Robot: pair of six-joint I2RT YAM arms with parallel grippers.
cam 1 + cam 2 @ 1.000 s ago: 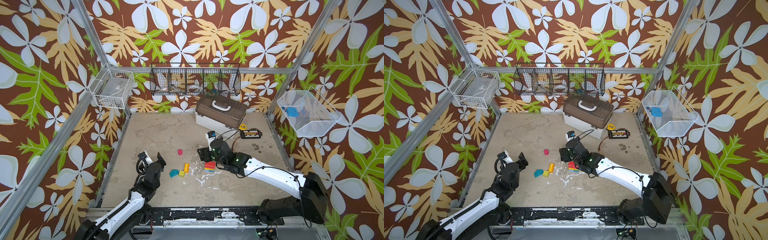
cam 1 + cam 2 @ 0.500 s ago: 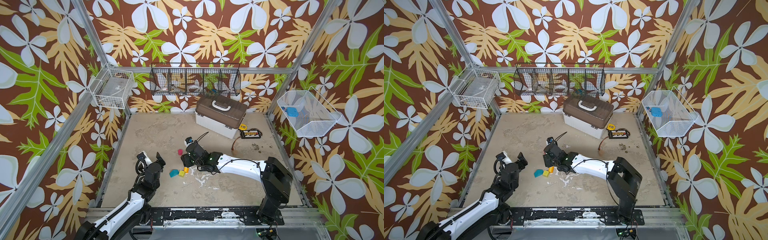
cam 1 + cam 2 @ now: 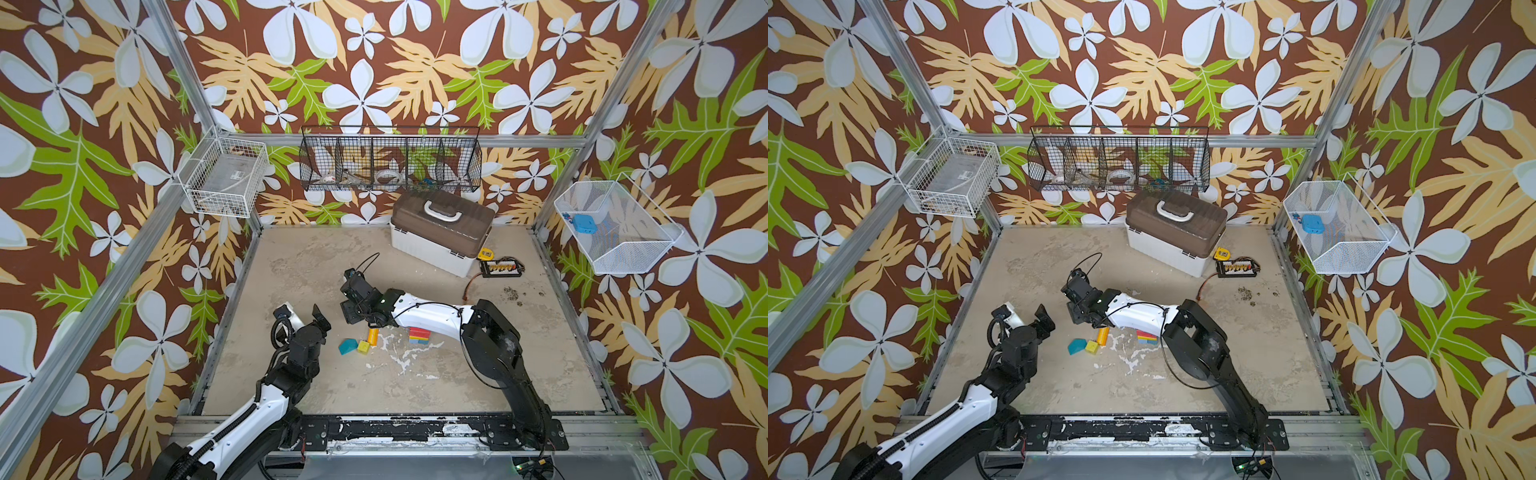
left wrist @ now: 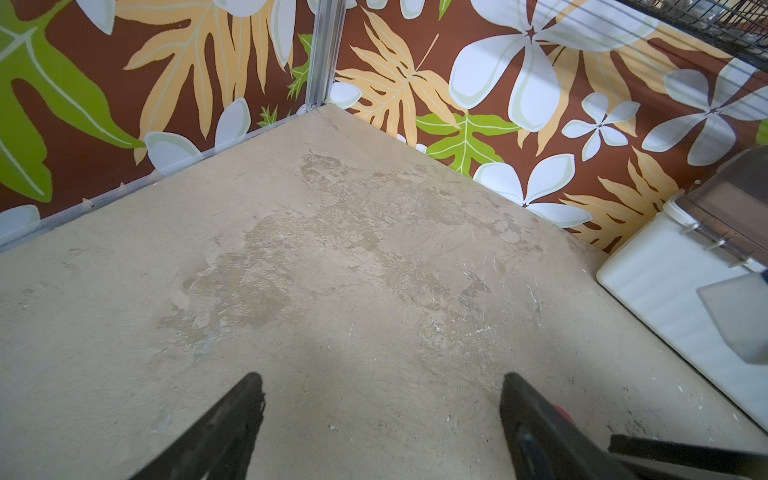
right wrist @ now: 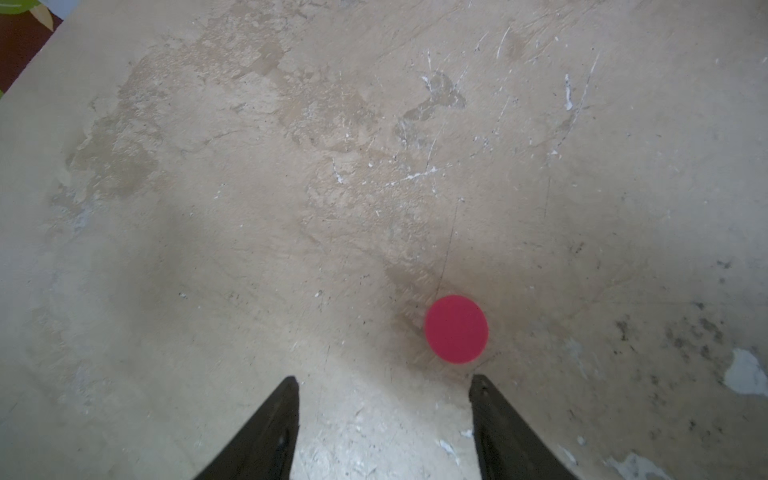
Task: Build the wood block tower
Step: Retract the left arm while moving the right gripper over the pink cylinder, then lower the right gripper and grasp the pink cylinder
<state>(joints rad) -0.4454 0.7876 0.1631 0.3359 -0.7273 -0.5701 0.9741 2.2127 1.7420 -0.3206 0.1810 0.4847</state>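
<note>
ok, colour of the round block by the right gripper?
The round block is pinkish red; right wrist view shows it best.

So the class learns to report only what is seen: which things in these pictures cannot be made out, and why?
- Pink round block: hidden under the right gripper in both top views; right wrist view shows only its top.
- Red, yellow and blue stack: in both top views the right arm covers its far edge.
- Black wire basket contents: too small in both top views.
</note>
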